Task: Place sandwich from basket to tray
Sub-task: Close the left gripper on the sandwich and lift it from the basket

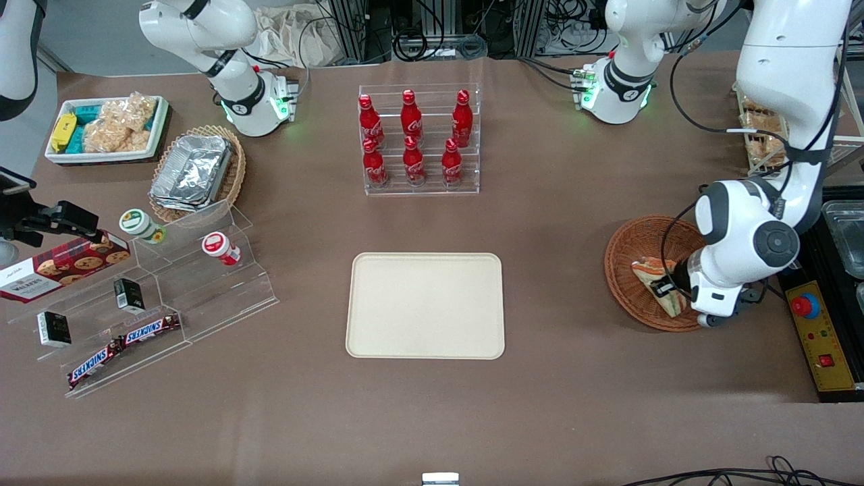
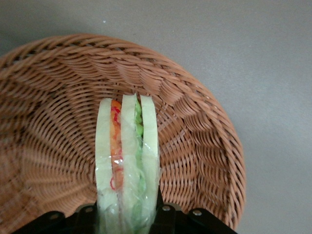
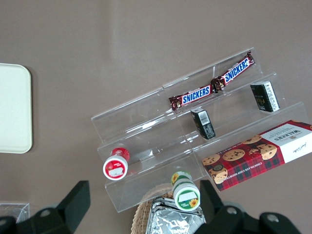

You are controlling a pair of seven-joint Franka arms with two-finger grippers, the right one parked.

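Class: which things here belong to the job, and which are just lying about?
Job: sandwich, basket, tray, gripper down in the basket at the sandwich.
Lying about: cola bottles, Snickers bars, cookie box, foil containers.

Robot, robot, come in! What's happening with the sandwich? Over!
End effector down in the basket, fingers either side of the sandwich. Sandwich not lifted yet. Tray bare, nothing standing between basket and tray. Over.

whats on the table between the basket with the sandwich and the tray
Only bare brown table, as the front view shows, between the basket holding the sandwich and the tray. The gripper is down at the sandwich.
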